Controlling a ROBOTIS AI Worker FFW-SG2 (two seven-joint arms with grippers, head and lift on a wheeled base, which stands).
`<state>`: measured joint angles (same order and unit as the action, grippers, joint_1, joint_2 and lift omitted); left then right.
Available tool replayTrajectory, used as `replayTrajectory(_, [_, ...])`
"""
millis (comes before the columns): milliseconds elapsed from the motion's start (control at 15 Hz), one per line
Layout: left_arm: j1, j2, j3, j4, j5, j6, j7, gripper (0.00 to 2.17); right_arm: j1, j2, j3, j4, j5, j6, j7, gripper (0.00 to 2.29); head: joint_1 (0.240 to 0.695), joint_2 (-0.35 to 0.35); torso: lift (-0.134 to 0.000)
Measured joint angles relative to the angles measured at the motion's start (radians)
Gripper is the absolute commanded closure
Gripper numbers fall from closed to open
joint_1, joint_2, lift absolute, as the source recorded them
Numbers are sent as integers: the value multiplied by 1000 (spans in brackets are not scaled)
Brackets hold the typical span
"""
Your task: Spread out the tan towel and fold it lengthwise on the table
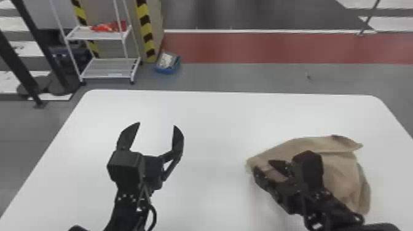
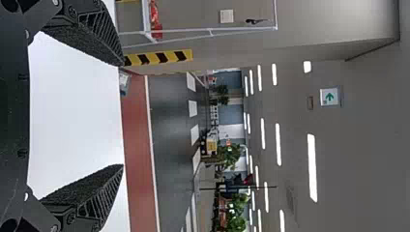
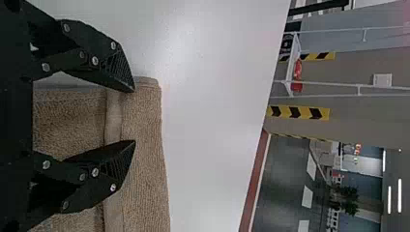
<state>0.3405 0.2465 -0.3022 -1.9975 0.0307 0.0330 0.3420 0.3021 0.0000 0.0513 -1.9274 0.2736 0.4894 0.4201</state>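
We look to be on the spread step: the crumpled tan cloth towel lies on the right half of the white, round-cornered worktop, toward the right edge. Right claw is moderately open over the towel's inner end, nothing clamped that we can see. Left claw is wide open and empty over the left half. Next we probably pinch that end and pull it flat, left claw helping; fold after. Container: small blue open bin, whitish contents, on the floor past the far edge.
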Motion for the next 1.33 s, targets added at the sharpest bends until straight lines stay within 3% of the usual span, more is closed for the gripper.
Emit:
replayTrajectory(200, [0,0,0,-1,0,0,0,147,8,0,0,-25,-11,-14,-7,1501,695,17,-124])
replayTrajectory(333, [0,-1,0,-1,0,0,0,147,7,0,-1,-41,-19,-12,-11,1534,695,17,-124])
replayTrajectory(400, [0,-1,0,-1,0,0,1,147,3,0,-1,-43,-20,-4,-10,1318,695,17,-124])
replayTrajectory(467, [0,-1,0,-2,-1,0,1,147,-1,0,-2,-46,-20,6,-9,633,695,16,-124])
replayTrajectory(533, [1,-1,0,-3,-1,0,2,147,0,0,-2,-52,-22,11,-9,228,695,16,-124])
replayTrajectory(800, [2,-1,-1,-3,-3,-1,2,147,16,0,12,-79,-7,26,-9,188,695,22,-124])
replayTrajectory(1067, [7,0,0,-3,-3,-7,3,147,-3,0,17,-48,30,68,-12,329,695,14,-124])
replayTrajectory(1333, [8,-1,0,-2,-3,-9,1,147,-10,0,18,-42,41,99,-10,1170,695,9,-124])
